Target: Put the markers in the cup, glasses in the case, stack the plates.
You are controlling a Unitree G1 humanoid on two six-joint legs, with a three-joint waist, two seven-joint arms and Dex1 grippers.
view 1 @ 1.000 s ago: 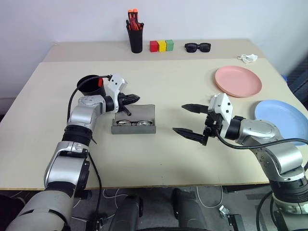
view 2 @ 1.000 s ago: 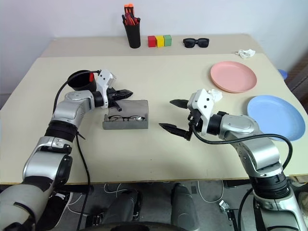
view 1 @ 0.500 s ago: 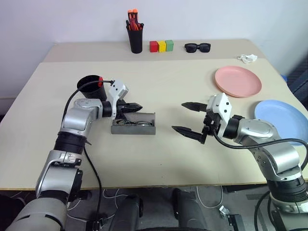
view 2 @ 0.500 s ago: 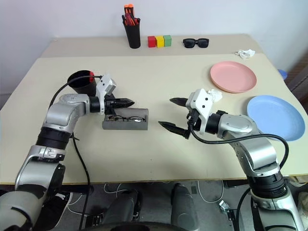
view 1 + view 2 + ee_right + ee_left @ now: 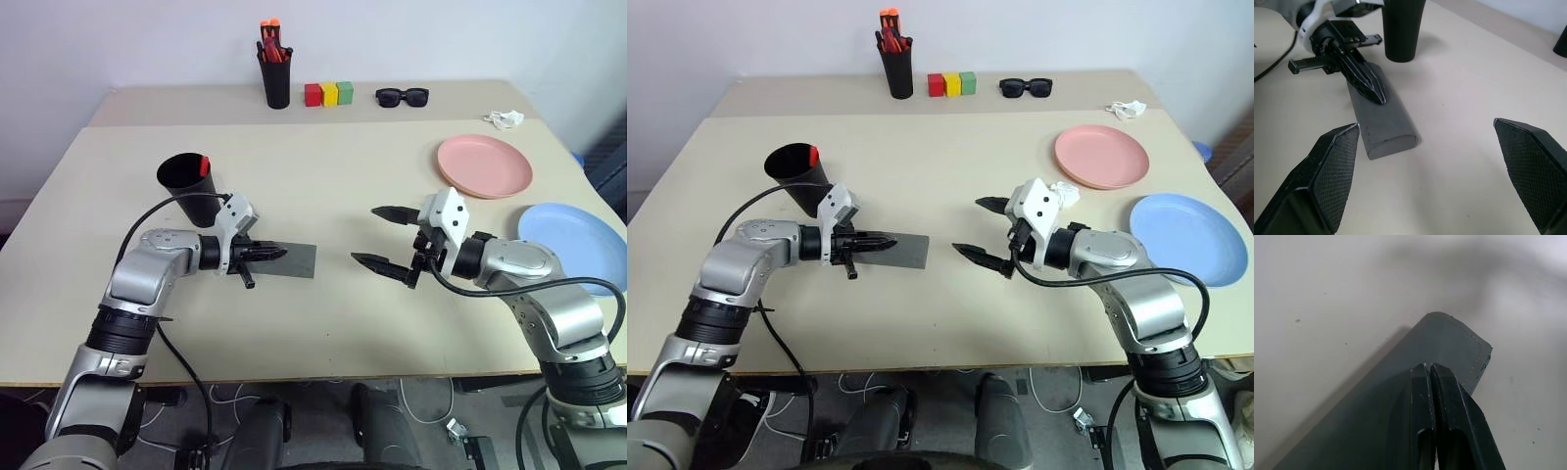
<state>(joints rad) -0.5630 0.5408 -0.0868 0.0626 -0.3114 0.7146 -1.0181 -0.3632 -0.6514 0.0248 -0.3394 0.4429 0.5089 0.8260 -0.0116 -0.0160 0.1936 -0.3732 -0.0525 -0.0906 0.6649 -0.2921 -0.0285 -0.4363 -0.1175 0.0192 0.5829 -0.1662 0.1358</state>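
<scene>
Beige worktop [image 5: 392, 294], white wall behind. Cup [image 5: 186, 178] far left, red marker cap [image 5: 204, 165] at its rim. Glasses-in-case step looks about finished: case [image 5: 292, 258] lies flap-down, glasses presumably inside. Left gripper [image 5: 274, 253] jaws shut, tips resting on the flap. Right gripper [image 5: 384, 236] jaws wide open, holding nothing. Next: stack pink plate [image 5: 485, 165] and blue plate [image 5: 568, 235], close together at right.

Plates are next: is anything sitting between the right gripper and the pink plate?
A crumpled white tissue is. The right gripper is open over bare table, and the stretch from it to the pink plate holds no other object. The blue plate lies to the side, off that line.
</scene>
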